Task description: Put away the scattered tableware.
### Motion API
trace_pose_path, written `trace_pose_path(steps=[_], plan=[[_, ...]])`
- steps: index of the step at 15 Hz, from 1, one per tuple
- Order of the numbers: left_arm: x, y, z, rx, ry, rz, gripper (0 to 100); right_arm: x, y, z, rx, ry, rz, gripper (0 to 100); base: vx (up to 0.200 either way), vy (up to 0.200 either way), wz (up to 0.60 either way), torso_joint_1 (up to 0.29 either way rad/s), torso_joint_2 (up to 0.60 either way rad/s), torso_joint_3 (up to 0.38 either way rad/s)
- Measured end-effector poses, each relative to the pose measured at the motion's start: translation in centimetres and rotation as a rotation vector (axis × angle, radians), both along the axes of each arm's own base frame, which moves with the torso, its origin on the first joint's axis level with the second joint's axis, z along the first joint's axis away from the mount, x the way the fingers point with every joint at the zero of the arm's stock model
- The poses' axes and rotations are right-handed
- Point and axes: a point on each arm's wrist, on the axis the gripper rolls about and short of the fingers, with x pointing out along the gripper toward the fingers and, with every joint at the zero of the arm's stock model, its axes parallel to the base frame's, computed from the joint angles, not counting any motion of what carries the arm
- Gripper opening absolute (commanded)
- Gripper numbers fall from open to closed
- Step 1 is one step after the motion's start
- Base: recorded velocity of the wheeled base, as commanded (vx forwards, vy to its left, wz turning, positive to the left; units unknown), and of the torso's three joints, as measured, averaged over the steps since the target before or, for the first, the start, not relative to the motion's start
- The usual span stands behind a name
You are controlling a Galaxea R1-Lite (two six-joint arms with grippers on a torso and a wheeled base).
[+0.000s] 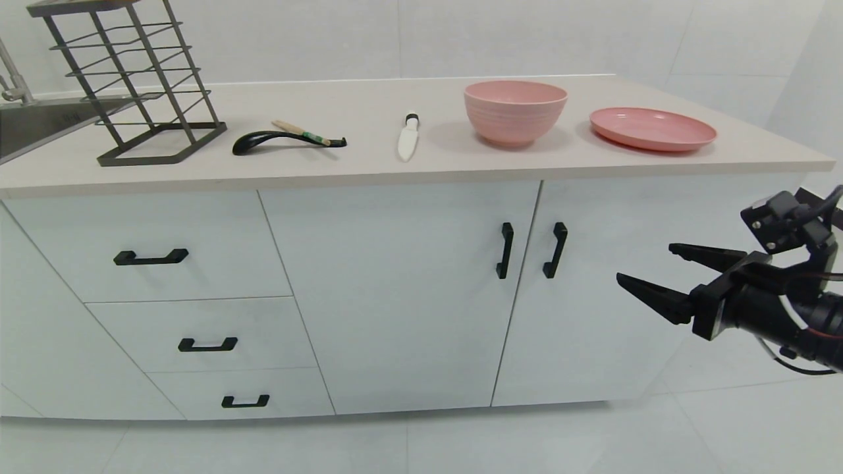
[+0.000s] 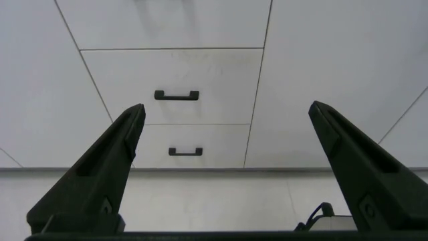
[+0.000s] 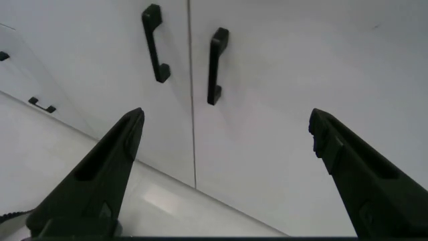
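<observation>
On the countertop (image 1: 593, 164) lie a black ladle-like spoon (image 1: 263, 140), a wooden-handled utensil, and a white knife (image 1: 408, 137). To their right stand a pink bowl (image 1: 515, 110) and a pink plate (image 1: 652, 128). My right gripper (image 1: 649, 268) hangs open and holds nothing, low at the right in front of the cabinet doors, well below the plate. In the right wrist view it (image 3: 226, 124) faces the two black door handles (image 3: 184, 53). My left gripper (image 2: 227, 117) is open and holds nothing, facing the drawer fronts (image 2: 174, 84).
A black wire dish rack (image 1: 135, 82) stands at the counter's left end beside a sink (image 1: 39, 122). Below are three drawers (image 1: 191, 299) on the left and two cabinet doors (image 1: 530, 250) with black handles. Pale floor tiles lie in front.
</observation>
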Motion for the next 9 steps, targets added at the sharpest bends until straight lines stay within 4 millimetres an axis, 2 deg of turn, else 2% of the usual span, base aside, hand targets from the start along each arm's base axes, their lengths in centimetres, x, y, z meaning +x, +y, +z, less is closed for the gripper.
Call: trace_pose_path(steps=[2, 3, 6, 9], plan=[[0.0, 0.0, 0.0, 0.005, 0.0, -0.002, 100, 0.3, 0.1, -0.3, -0.01, 0.009, 0.012, 100, 0.0, 0.0, 0.0, 0.0, 0.0, 0.0], [0.0, 0.0, 0.0, 0.005, 0.0, -0.001, 100, 0.5, 0.2, -0.4, -0.013, 0.012, 0.02, 100, -0.2, -0.2, 0.0, -0.002, 0.01, 0.002], [0.0, 0.0, 0.0, 0.004, 0.0, -0.001, 100, 1.3, 0.6, -0.6, -0.009, -0.024, 0.033, 100, -0.2, 0.0, 0.0, 0.002, 0.0, 0.002], [0.0, 0.0, 0.0, 0.003, -0.001, -0.001, 100, 2.2, 1.1, -1.4, 0.001, -0.028, 0.095, 100, 0.0, 0.0, 0.0, 0.0, 0.0, 0.0]])
